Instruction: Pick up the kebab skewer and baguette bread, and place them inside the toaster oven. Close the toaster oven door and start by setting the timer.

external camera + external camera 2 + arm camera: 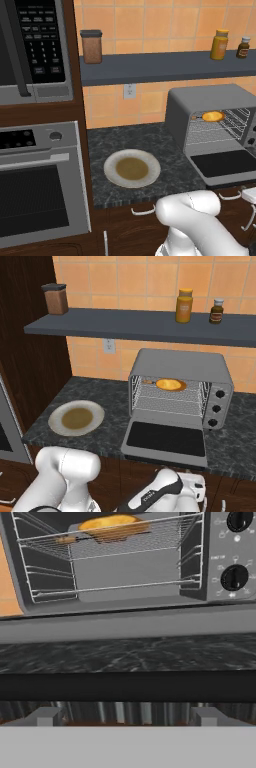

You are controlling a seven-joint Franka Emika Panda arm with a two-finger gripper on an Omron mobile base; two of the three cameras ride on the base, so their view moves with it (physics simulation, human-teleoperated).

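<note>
Plate (pixel 132 169) on counter (pixel 175 175); 3 jars on shelf (pixel 165 65); microwave (pixel 32 47) over built-in oven (pixel 40 190).

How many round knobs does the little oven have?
3, all in a column on the right front of the toaster oven: a top knob, a middle knob below it, and a bottom knob lowest, beside the open door.
</note>
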